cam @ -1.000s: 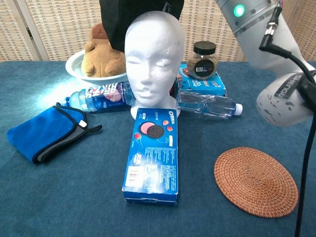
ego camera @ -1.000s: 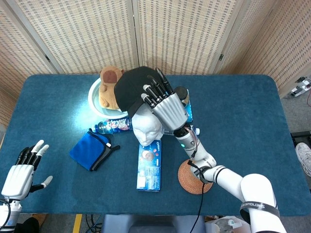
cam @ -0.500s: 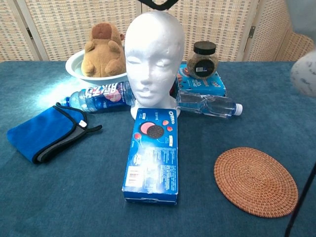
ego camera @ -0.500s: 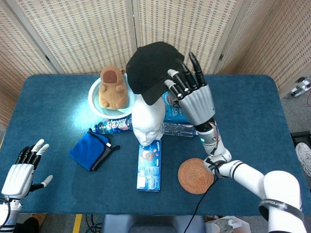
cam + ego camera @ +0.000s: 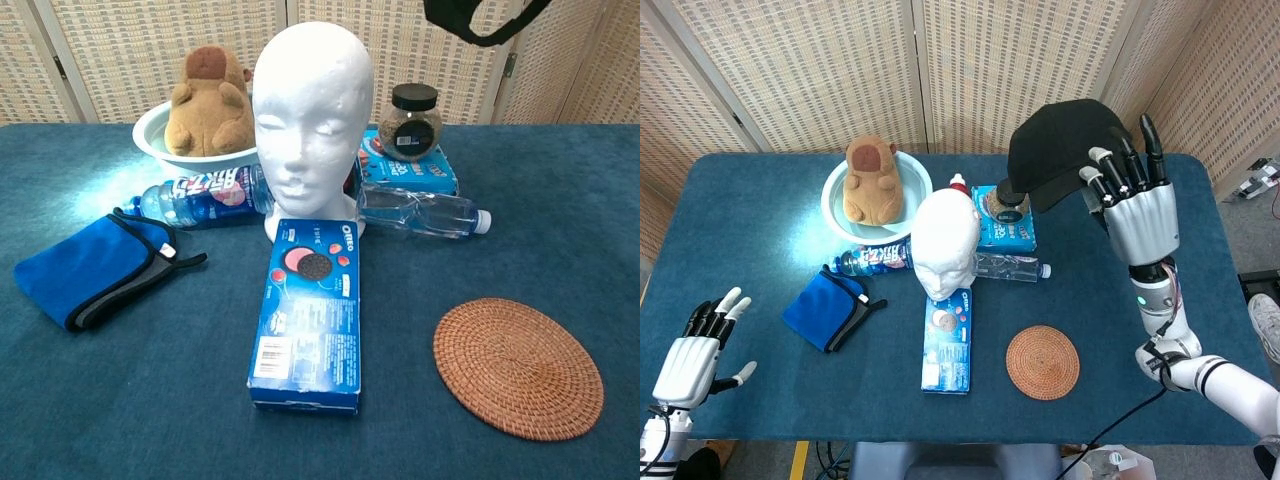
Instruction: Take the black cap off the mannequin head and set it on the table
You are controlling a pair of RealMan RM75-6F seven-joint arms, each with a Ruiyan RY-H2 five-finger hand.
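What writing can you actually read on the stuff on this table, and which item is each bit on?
"OREO": on the blue cookie box lying in front of the mannequin head.
The fine print lower on that box is too small to read.
The label of the blue drink bottle carries large letters, but they are tilted and not clear enough to read.
The jar label and the blue box under it are blurred.

Layout, my view: mannequin head (image 5: pixel 306 120) mid-table, cookie box (image 5: pixel 312 315) in front of it. Bowl (image 5: pixel 836 207) w/ plush toy (image 5: pixel 208 92) behind-left; bottle (image 5: pixel 200 196) beside head; cloth (image 5: pixel 85 266) far left. Jar (image 5: pixel 412 122) on box, behind-right; coaster (image 5: pixel 518 366) front-right. Cap (image 5: pixel 1060 150) in my right hand (image 5: pixel 1137 205), above the table's right side.
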